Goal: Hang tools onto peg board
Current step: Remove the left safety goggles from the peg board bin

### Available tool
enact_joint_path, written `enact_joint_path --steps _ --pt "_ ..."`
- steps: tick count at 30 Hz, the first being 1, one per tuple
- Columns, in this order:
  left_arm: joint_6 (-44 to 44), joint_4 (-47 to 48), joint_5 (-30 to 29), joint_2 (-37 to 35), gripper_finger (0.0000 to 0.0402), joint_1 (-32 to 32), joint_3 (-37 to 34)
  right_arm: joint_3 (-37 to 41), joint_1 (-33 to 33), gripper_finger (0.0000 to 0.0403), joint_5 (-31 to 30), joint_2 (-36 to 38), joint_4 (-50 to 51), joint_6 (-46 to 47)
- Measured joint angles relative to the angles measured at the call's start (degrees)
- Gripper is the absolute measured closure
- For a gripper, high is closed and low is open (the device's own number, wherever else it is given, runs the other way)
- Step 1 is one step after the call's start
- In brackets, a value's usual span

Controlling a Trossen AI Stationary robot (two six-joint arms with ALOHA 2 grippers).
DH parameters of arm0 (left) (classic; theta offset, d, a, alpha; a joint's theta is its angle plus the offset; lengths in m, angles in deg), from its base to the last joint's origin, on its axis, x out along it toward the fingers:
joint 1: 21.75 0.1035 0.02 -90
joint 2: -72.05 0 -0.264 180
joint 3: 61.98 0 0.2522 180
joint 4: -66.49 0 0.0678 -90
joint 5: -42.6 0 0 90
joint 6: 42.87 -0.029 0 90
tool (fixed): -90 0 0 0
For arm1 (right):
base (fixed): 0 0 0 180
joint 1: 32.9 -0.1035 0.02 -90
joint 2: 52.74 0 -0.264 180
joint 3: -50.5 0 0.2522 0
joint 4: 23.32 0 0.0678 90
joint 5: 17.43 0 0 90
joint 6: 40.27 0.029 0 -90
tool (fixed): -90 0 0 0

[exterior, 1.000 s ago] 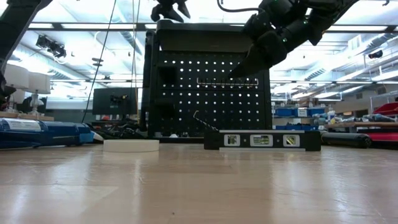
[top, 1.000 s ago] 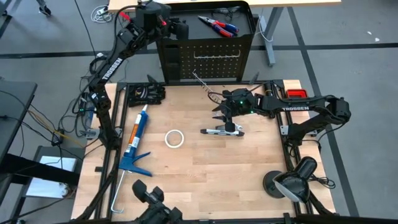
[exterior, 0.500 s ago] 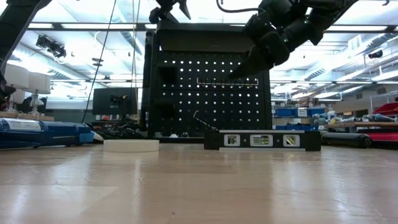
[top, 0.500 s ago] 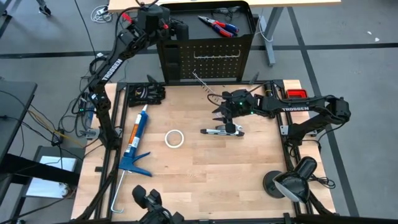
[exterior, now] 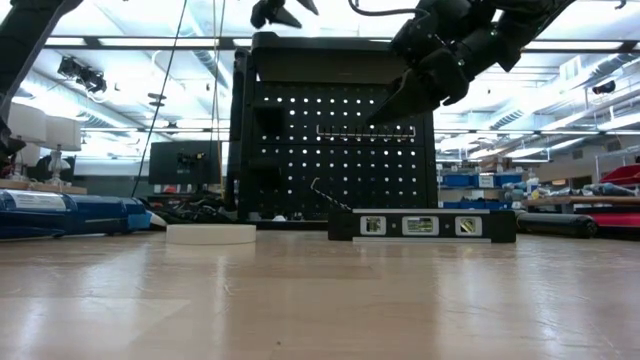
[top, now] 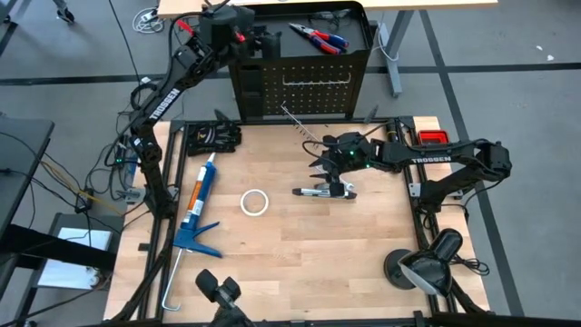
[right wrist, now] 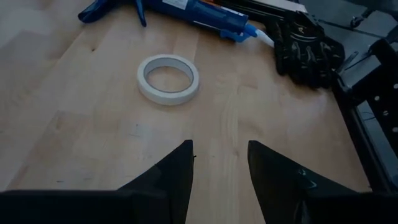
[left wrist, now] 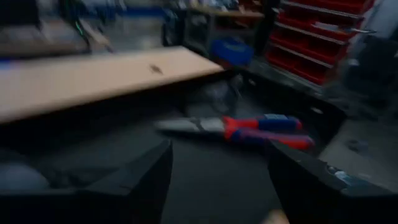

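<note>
Up at the far edge of the table stands the peg board (top: pixel 304 86), an upright black panel of small holes with a tray-like top (top: pixel 354 27). Lying in that tray are the red-and-blue-handled pliers (top: pixel 318 36), which also show in the left wrist view (left wrist: pixel 249 127), flat on the dark tray floor. The left gripper (top: pixel 259 44) is raised over the tray's left end, near the pliers but not touching them; its two dark fingers (left wrist: pixel 146 177) stand wide apart with nothing between them. A slim silver rod (top: pixel 295 118) leans against the foot of the board, and a row of thin pegs (exterior: pixel 365 130) runs across the panel's upper half. On the wooden table (top: pixel 290 263) in front of the board lies a black-and-silver bar (top: pixel 322 190), a small level with bright vials seen from table height (exterior: pixel 420 225). The right gripper (top: pixel 320 163) hangs above the table just beyond that bar, its fingers (right wrist: pixel 168 177) spread open and holding nothing. A white roll of tape (top: pixel 255 202) lies well to the left of the bar. Further left is the blue caulking gun (top: pixel 195 204), and a black bundle I take for work gloves (top: pixel 213 136) sits at the table's far left corner beside the board.
</note>
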Motion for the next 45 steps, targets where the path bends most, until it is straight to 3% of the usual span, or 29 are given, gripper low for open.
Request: enact_joint_path --steps 7,10,15,19,25,31,45 --pt "-11.5 -9.0 -10.5 1.5 0.0164 -0.2 0.1 0.0 0.0 0.0242 0.0 0.0 -0.7 0.0" --pt "-16.9 -9.9 -18.3 2.9 0.0174 0.0 0.0 0.0 0.0 0.0242 0.0 0.0 -0.7 0.0" --pt "-22.5 -12.3 -26.1 4.3 0.0185 -0.3 -0.1 0.0 0.0 0.0242 0.0 0.0 -0.6 0.0" --pt "-22.4 -14.7 -27.3 5.4 0.0188 -0.7 0.0 0.0 0.0 0.0242 0.0 0.0 -0.6 -0.2" --pt "-19.5 -15.3 -24.3 7.4 0.0188 -0.9 0.0 0.0 0.0 0.0242 0.0 0.0 -0.6 -0.2" --pt "-22.8 -16.0 -26.3 8.4 0.0188 -1.6 0.0 0.0 0.0 0.0242 -0.1 0.0 -0.6 -0.2" --pt "-36.1 -14.4 -46.5 8.3 0.0188 -4.4 0.0 0.0 0.0 0.0242 -0.1 0.0 0.0 -0.2"
